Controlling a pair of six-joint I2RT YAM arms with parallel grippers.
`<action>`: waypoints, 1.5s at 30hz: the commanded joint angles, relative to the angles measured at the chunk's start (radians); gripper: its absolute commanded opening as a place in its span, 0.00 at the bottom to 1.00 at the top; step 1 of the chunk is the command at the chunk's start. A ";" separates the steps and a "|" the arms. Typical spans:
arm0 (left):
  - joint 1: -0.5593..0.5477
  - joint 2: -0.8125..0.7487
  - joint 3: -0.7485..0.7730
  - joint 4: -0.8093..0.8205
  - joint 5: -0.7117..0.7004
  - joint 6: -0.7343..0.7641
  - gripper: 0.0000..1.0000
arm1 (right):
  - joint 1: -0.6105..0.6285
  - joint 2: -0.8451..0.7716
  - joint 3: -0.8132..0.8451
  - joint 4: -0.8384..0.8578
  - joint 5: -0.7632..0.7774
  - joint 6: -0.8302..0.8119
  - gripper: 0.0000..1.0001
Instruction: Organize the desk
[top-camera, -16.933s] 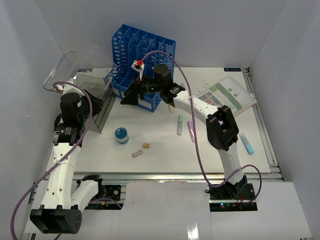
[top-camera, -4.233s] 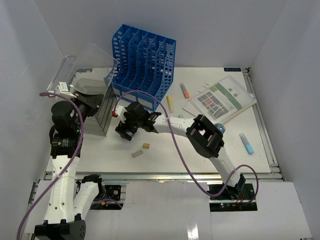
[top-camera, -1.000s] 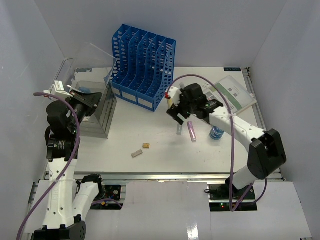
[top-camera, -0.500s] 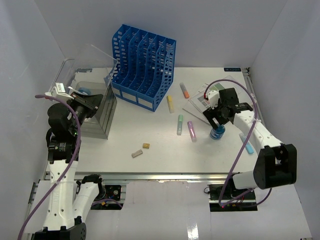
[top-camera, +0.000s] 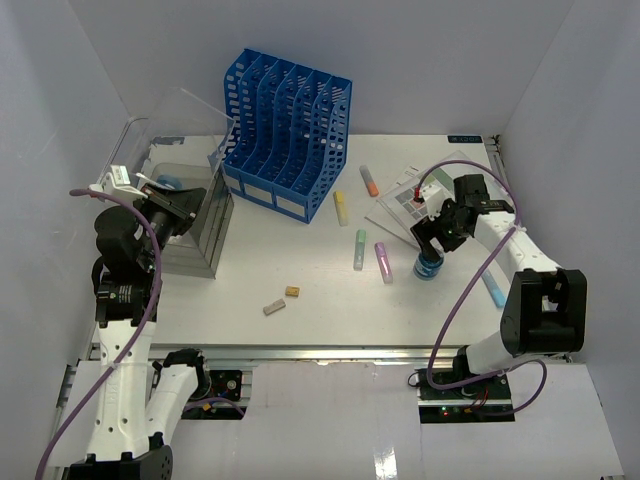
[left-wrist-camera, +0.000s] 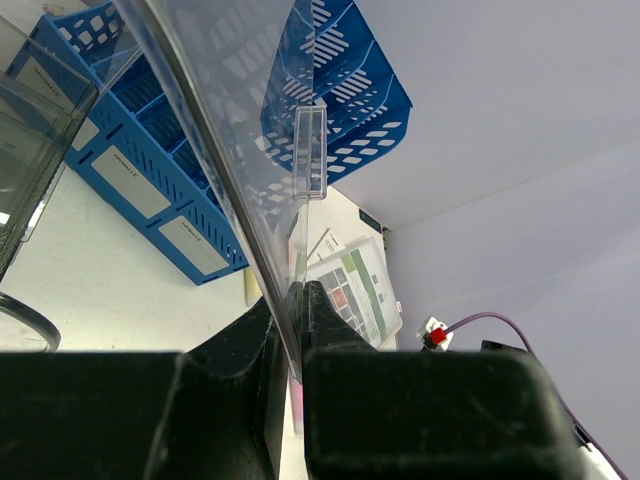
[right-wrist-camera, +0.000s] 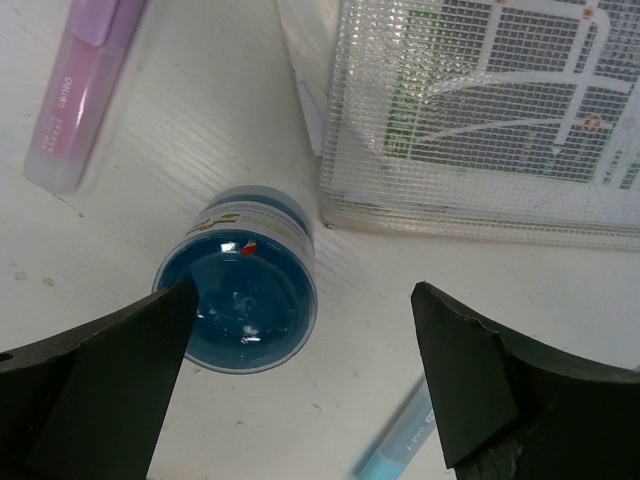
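The right gripper (top-camera: 436, 243) hangs spread wide over the blue jar (right-wrist-camera: 240, 305), toward the right edge of the desk (top-camera: 330, 320). The left gripper (left-wrist-camera: 297, 300) pinches the clear lid (left-wrist-camera: 225, 120).

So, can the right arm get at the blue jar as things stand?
Probably yes: the right gripper hangs open just above the jar, nothing between. The jar sits off-centre under it, so a small shift may help.

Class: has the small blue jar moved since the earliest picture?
Yes. The blue jar seen then went leftward, from near the blue file rack into the clear box.
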 joint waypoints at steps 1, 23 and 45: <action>0.001 -0.029 0.030 0.069 0.016 0.044 0.15 | -0.001 -0.010 0.027 -0.040 -0.108 0.017 0.95; 0.001 -0.038 0.032 0.069 0.026 0.043 0.15 | 0.005 0.007 -0.108 0.045 -0.128 0.073 0.88; 0.001 -0.033 0.079 0.069 0.050 0.007 0.15 | 0.615 0.041 0.200 0.192 -0.192 -0.211 0.08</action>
